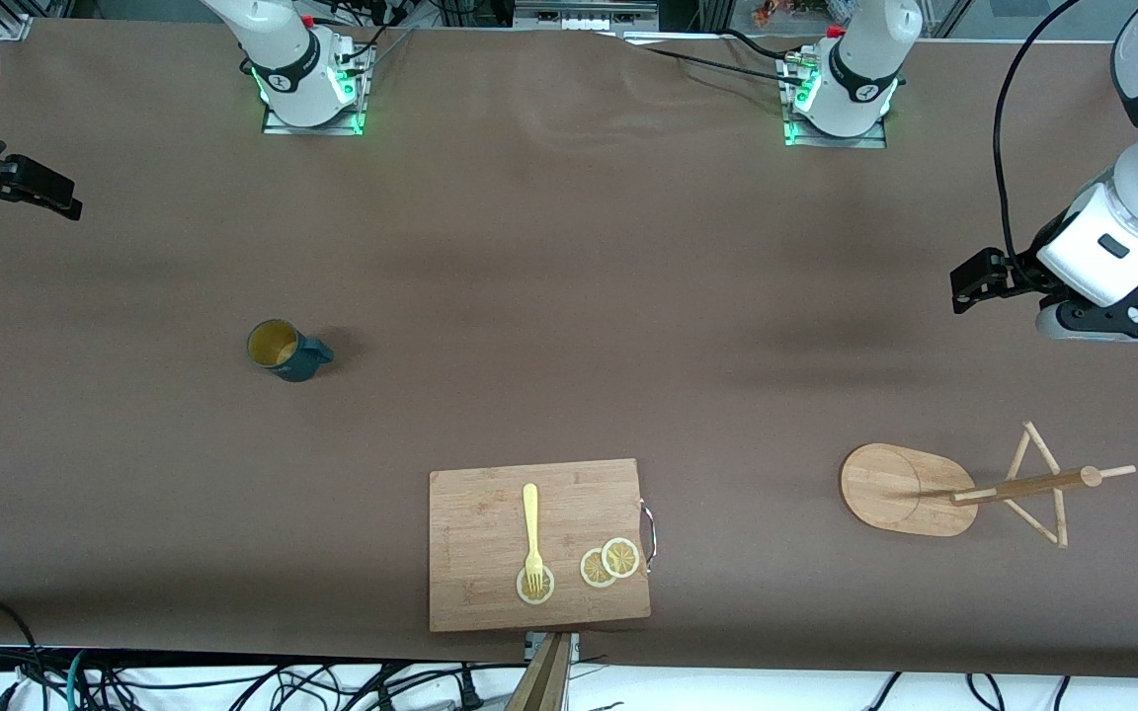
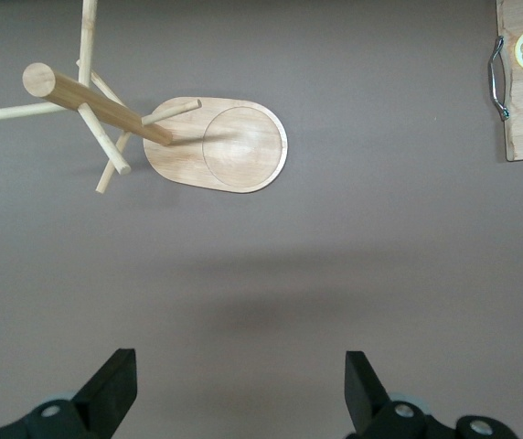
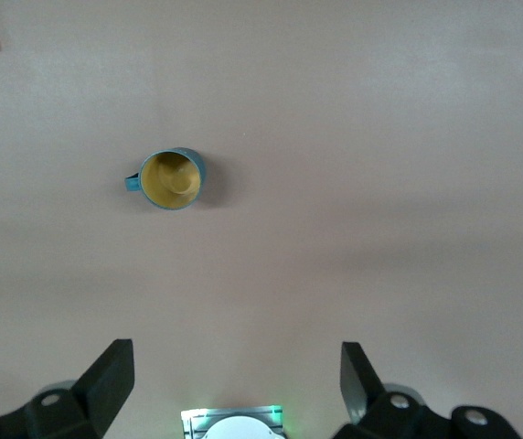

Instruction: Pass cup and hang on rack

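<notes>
The dark teal cup (image 1: 284, 350) with its yellow inside stands upright on the brown table toward the right arm's end, handle pointing toward the left arm's end. It also shows in the right wrist view (image 3: 172, 178). The wooden rack (image 1: 964, 489) stands on its oval base (image 1: 900, 489) toward the left arm's end, pegs bare. It also shows in the left wrist view (image 2: 97, 105). My left gripper (image 2: 241, 393) is open and empty, high over bare table beside the rack. My right gripper (image 3: 236, 389) is open and empty, high over the table's end, well away from the cup.
A wooden cutting board (image 1: 539, 543) lies at the table's near edge, between cup and rack, with a yellow fork (image 1: 531, 528) and lemon slices (image 1: 610, 561) on it. Its metal handle (image 2: 497, 78) shows in the left wrist view. The arm bases (image 1: 307, 79) (image 1: 841, 94) stand along the table's edge farthest from the front camera.
</notes>
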